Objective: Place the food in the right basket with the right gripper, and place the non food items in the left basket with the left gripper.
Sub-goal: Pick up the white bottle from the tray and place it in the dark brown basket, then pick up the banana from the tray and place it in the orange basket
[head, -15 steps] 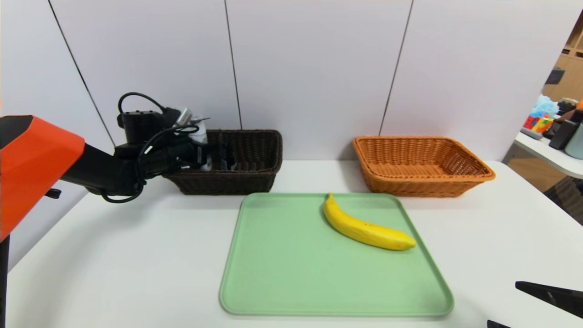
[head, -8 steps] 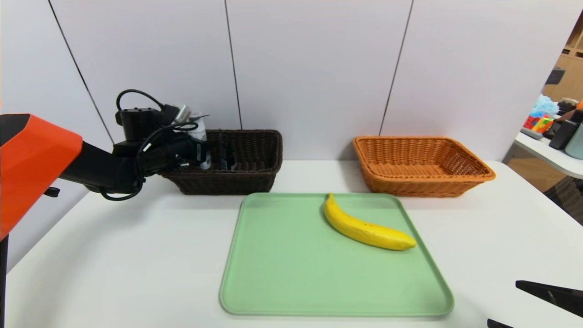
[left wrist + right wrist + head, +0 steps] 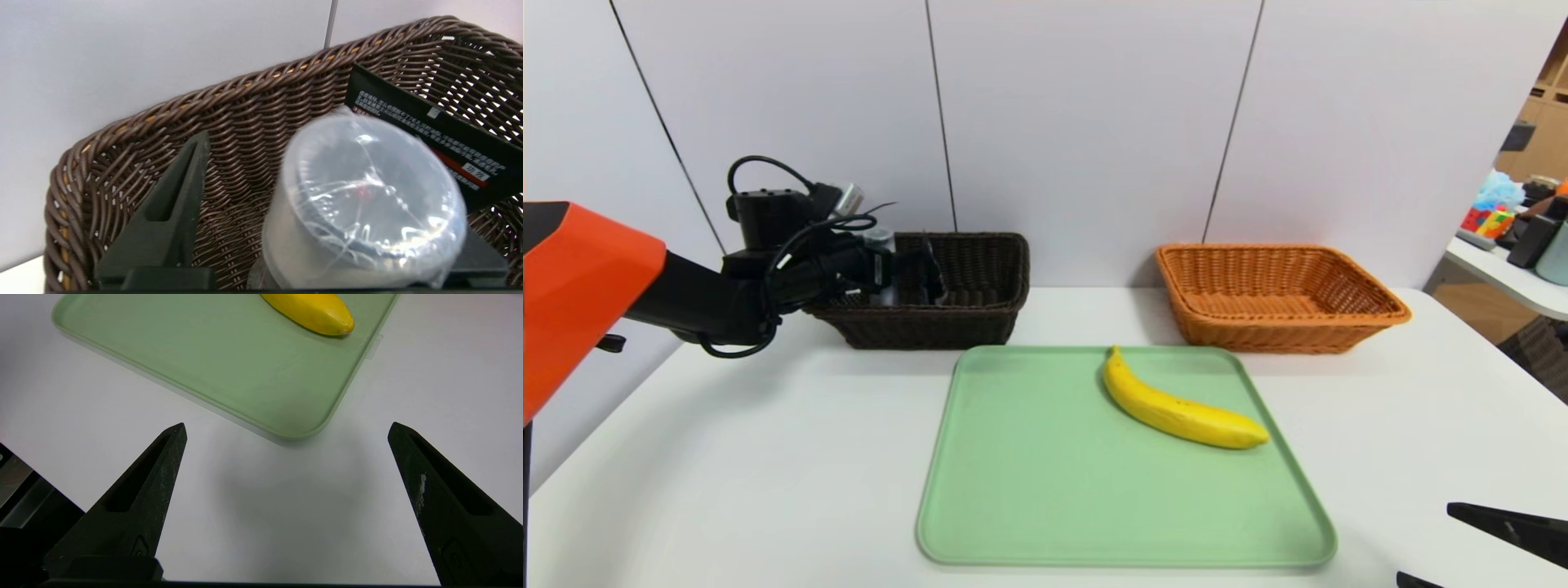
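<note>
On the left side, the left gripper (image 3: 282,196) is over the dark brown basket (image 3: 923,329), and its fingers are spread, with a wrapped container (image 3: 367,204) between them. This container is in the basket, near a black packet (image 3: 433,134) which leans there. In the middle, the green tray (image 3: 1045,490) lies on the white table (image 3: 727,465), and the yellow banana (image 3: 1176,412) rests on the tray. Behind it, to the right, stands the orange basket (image 3: 1274,335). The right gripper (image 3: 287,424) is parked above the table at the near right, fingers spread wide.
</note>
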{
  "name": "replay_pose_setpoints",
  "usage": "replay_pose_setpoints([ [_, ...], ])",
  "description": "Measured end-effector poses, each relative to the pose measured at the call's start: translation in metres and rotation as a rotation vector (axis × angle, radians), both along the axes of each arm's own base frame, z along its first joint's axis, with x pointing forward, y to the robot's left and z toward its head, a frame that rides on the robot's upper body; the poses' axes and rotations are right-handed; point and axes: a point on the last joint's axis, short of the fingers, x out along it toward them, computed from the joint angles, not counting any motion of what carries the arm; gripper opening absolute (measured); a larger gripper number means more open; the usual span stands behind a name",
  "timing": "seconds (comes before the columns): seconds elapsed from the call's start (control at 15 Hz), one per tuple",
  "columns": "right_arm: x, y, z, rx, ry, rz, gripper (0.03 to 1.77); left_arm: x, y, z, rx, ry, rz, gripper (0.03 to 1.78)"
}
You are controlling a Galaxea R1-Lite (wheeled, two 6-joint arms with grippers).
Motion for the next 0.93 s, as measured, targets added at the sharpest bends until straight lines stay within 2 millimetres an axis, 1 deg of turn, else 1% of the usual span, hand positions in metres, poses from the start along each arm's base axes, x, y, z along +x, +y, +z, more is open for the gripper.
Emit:
replay_pose_setpoints([
  [0.13, 0.0, 0.0, 0.0, 0.001, 0.0, 0.0, 1.7, -0.005, 0.001, 0.01, -0.002, -0.013, 0.001, 1.38],
  [0.33, 0.0, 0.0, 0.0, 0.001, -0.002, 0.0, 1.7, -0.018, 0.005, 0.034, -0.001, -0.037, 0.011, 1.48],
  [0.67, -0.002, 0.0, 0.001, 0.002, -0.014, 0.0, 1.7, -0.048, 0.009, 0.078, -0.003, -0.094, 0.016, 1.59],
  [0.8, -0.002, 0.0, 0.001, 0.003, -0.013, 0.0, 1.7, -0.062, 0.01, 0.093, -0.007, -0.099, 0.015, 1.62],
  [0.93, -0.003, 0.0, 0.001, 0.003, -0.013, 0.001, 1.7, -0.078, 0.007, 0.105, -0.037, -0.065, 0.008, 1.64],
])
